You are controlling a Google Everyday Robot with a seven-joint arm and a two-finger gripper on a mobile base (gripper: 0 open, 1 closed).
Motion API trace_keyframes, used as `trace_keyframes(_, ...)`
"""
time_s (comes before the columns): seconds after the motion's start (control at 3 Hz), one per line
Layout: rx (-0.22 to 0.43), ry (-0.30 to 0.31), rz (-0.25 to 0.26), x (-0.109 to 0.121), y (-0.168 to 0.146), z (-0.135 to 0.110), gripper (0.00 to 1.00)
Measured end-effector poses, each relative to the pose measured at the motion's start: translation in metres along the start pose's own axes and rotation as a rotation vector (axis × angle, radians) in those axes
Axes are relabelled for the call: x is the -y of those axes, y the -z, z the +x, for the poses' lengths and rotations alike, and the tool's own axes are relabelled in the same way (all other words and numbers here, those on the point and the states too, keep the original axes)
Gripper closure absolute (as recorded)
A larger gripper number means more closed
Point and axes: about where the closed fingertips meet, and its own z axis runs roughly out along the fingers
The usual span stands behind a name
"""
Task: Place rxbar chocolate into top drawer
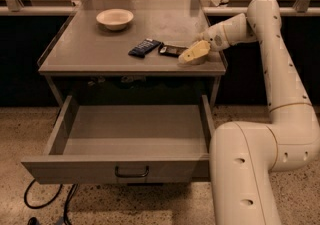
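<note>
Pincer [193, 53] sits just beside the rxbar chocolate [171, 50]

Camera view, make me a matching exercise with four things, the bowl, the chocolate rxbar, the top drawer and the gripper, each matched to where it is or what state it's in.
Things:
1 bowl
2 rxbar chocolate
3 top drawer
4 gripper

Places or states:
A pulled open, under the tabletop
B low over the tabletop's front right part, beside the rxbar chocolate
C lying between the dark blue bar and the gripper
D back left of the tabletop

Pairs: 1-D, 2-C, 3-A, 4-B
</note>
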Motion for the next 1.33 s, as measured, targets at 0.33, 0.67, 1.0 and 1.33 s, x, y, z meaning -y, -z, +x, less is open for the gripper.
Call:
trace_keyframes(0.33, 0.000, 0.000, 0.000, 0.0000, 0.0000, 0.0000, 0.26)
trace_keyframes(0.67, 0.000, 0.000, 0.000, 0.0000, -0.0001, 0.0000, 0.57)
trace_keyframes(1.0, 0.000, 0.000, 0.000, 0.0000, 0.0001, -0.0002, 0.80)
trace_keyframes(1.33, 0.000, 0.000, 0.000, -0.0020, 0.0023, -0.0040, 1.00)
